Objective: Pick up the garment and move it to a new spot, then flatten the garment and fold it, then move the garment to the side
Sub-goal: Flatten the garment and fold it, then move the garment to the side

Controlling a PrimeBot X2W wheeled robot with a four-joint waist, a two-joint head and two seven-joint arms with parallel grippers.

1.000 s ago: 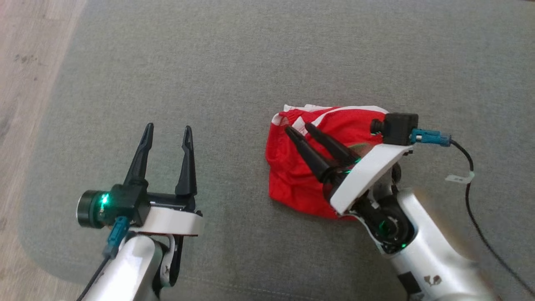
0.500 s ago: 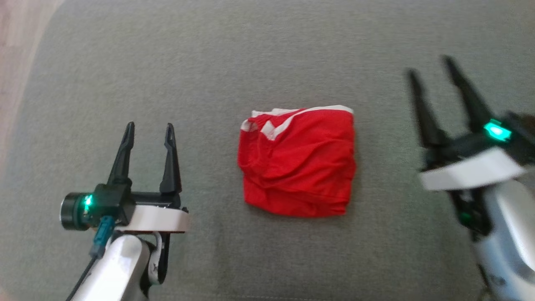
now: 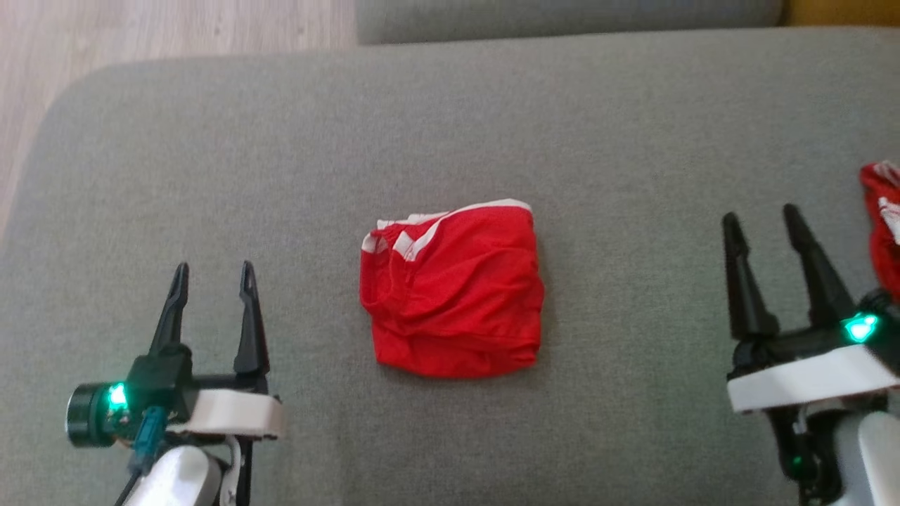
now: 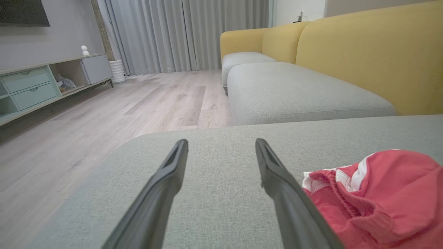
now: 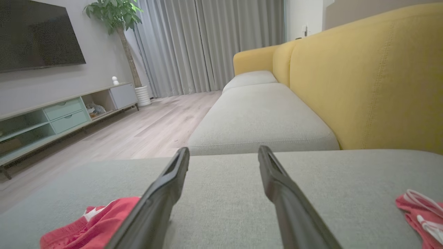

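The right claw [image 3: 761, 213] has been withdrawn from the folded red shorts [image 3: 453, 292]; it and the left claw [image 3: 214, 267] are spread, empty. Folding is judged done.

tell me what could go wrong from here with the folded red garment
1. The folded garment lies in loose layers; pinching one edge to move it aside could pull the fold open.
2. A second red garment lies close beside the open right gripper; it might be snagged or taken for the target.
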